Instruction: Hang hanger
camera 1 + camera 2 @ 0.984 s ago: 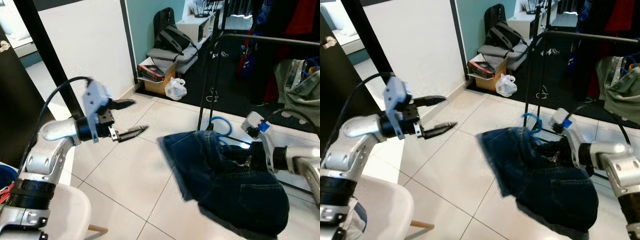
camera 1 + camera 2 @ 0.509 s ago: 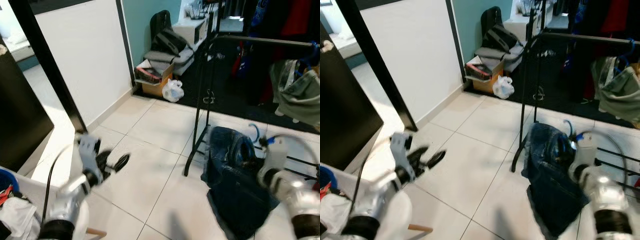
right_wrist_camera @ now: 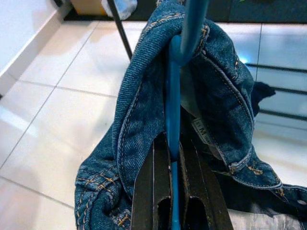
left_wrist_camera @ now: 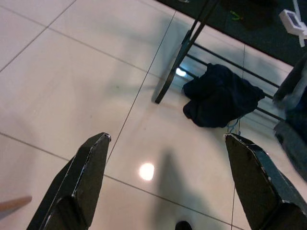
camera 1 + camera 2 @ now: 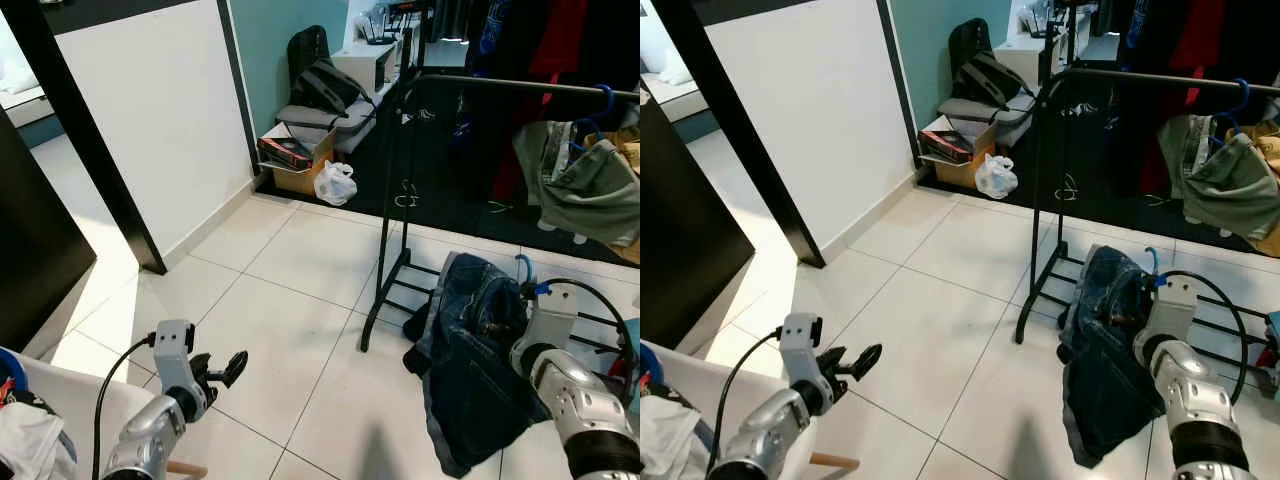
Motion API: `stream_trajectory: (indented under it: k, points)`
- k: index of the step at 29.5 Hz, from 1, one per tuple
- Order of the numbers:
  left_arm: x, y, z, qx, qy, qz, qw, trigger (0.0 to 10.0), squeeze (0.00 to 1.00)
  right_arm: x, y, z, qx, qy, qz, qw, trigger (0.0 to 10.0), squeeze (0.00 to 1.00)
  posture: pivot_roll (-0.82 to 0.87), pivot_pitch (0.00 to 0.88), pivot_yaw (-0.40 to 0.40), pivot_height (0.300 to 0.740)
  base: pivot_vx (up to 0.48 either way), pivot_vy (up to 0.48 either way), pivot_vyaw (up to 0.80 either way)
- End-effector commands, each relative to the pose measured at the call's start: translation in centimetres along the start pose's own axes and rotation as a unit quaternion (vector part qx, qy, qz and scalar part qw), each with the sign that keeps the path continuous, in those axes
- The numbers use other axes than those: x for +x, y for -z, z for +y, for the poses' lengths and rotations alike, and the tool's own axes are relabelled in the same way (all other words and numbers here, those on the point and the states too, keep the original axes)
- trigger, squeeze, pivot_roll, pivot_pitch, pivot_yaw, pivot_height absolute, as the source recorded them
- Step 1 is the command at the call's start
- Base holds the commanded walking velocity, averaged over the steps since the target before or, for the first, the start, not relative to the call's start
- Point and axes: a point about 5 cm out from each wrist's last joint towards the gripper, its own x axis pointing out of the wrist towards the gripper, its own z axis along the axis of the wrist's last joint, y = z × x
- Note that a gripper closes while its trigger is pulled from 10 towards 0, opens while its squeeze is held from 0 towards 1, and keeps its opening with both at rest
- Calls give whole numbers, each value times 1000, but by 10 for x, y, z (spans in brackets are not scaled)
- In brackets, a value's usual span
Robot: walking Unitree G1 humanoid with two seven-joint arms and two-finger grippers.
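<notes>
My right gripper [image 3: 173, 163] is clamped on the thin blue plastic hanger [image 3: 173, 96], its two black fingers [image 3: 158, 191] pressed against the stem from either side. A pair of dark blue denim jeans [image 5: 478, 365] is draped over the hanger and hangs low at about four o'clock in my head view, just beside the foot of the black metal clothes rack [image 5: 398, 190]. A grey-green garment [image 5: 575, 185] hangs on the rack's rail at two o'clock. My left gripper [image 4: 168, 182] hangs low at seven o'clock over the pale tiled floor [image 5: 290, 270], its fingers spread wide and holding nothing. A dark heap of cloth [image 4: 218, 96] lies on the floor by the rack's base.
</notes>
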Motion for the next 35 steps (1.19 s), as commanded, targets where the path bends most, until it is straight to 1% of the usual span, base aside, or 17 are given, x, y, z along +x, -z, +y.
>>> stream_trajectory:
  k: [1,6,9,11,12,15,17,19,20,23,24,27,28,30,31,32,35]
  points:
    - [-3,10,2,2,-11,13,1000,10000,0,3,-17,6,4,-2,-45,999,10000,0,-120,0,56,740,0,0,0]
    - [-2,14,1,3,-15,16,1000,10000,0,6,-27,7,8,7,-68,998,10000,0,-121,0,56,740,129,0,0]
    - [-2,18,2,4,-19,19,1000,10000,0,8,-47,6,10,18,-101,995,10000,0,-118,0,54,740,270,0,0]
    - [-2,18,2,4,-19,19,1000,10000,0,8,-47,6,10,18,-101,995,10000,0,-118,0,54,740,244,0,0]
    - [-2,19,2,4,-19,19,1000,10000,0,8,-54,6,8,21,-110,994,10000,0,-118,0,53,740,368,0,0]
    - [-3,20,2,4,-20,21,1000,10000,0,8,-59,5,5,21,-117,993,10000,0,-118,0,53,740,370,0,0]
    - [-4,23,3,4,-23,26,999,10000,0,8,-71,9,-1,15,-133,991,10000,0,-116,0,51,740,375,0,-400]
    - [-4,23,3,4,-23,26,999,10000,0,8,-71,9,-1,15,-133,991,10000,0,-116,0,51,740,375,0,0]
    - [-4,24,3,4,-24,27,999,10000,0,8,-76,12,-1,9,-142,990,10000,0,-113,0,49,740,371,0,0]
    - [-4,25,3,5,-26,27,999,10000,0,8,-81,14,-3,3,-149,989,10000,0,-113,0,49,740,372,0,0]
    - [-3,24,3,5,-26,25,999,10000,0,8,-87,19,-14,-10,-156,988,10000,0,-112,0,48,740,375,0,0]
    - [-2,23,3,5,-27,22,999,10000,0,8,-91,22,-24,-18,-161,987,10000,0,-112,0,48,740,375,0,0]
    - [-2,22,3,6,-27,21,999,10000,0,7,-98,23,-34,-16,-167,985,10000,0,-111,0,48,740,375,0,0]
    - [-2,22,3,6,-27,21,999,10000,0,7,-98,23,-34,-16,-167,985,10000,0,-111,0,48,740,375,0,0]
    - [-2,22,3,6,-27,20,999,10000,0,7,-104,21,-46,-4,-168,985,10000,0,-111,0,48,740,371,0,0]
    - [-2,22,4,7,-26,20,999,10000,0,7,-110,17,-46,14,-169,984,10000,0,-111,0,48,740,375,0,-800]
    - [-2,22,4,7,-26,19,999,10000,0,6,-113,14,-44,27,-170,984,10000,0,-111,0,48,740,375,0,-800]
